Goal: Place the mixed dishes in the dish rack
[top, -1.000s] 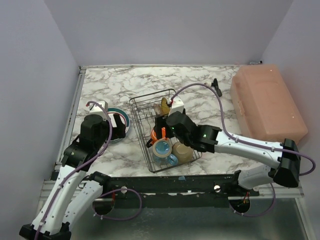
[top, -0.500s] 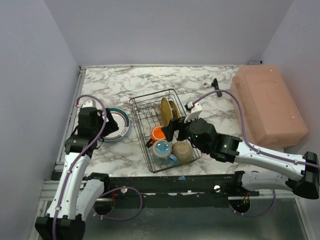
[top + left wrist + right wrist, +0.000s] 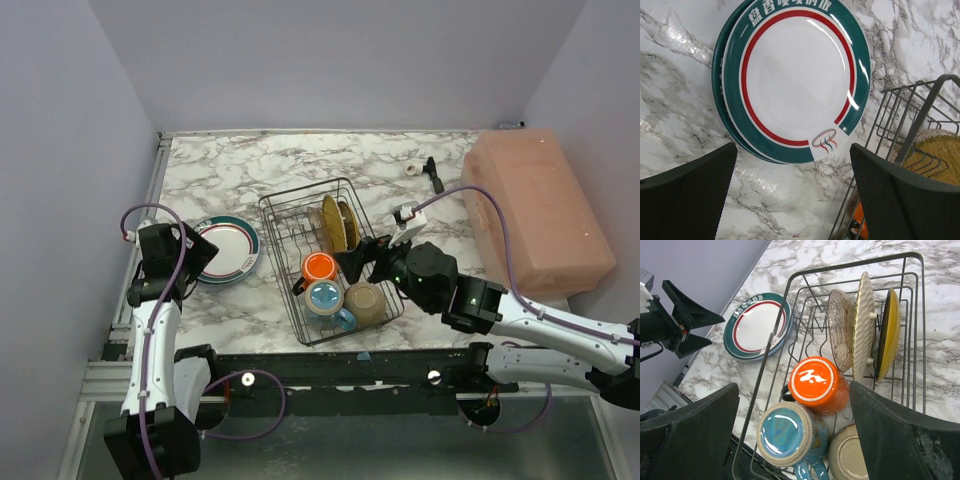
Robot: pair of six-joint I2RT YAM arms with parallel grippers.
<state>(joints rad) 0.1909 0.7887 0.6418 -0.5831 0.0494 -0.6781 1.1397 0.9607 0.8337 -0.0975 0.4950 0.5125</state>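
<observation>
The black wire dish rack (image 3: 283,212) stands mid-table. In it the orange mug (image 3: 815,382), the blue mug (image 3: 787,435) and a pale bowl (image 3: 852,457) lie bottom-up, and three plates stand in the tines: a pinkish one (image 3: 840,327), a cream ribbed one (image 3: 862,325) and a yellow one (image 3: 890,330). Two stacked green-rimmed white plates (image 3: 795,75) lie flat on the table left of the rack. My left gripper (image 3: 200,256) hangs open and empty just left of those plates. My right gripper (image 3: 362,256) is open and empty above the rack's right side, over the mugs.
A large pink box (image 3: 535,210) fills the right side of the table. A small black tool (image 3: 433,172) and a small white piece (image 3: 413,168) lie at the back right. A raised rail (image 3: 150,215) runs along the table's left edge.
The left arm has pulled back left, off the green-rimmed plates. The right arm has drawn back from inside the rack toward the right. Both grippers' jaws have widened a little.
</observation>
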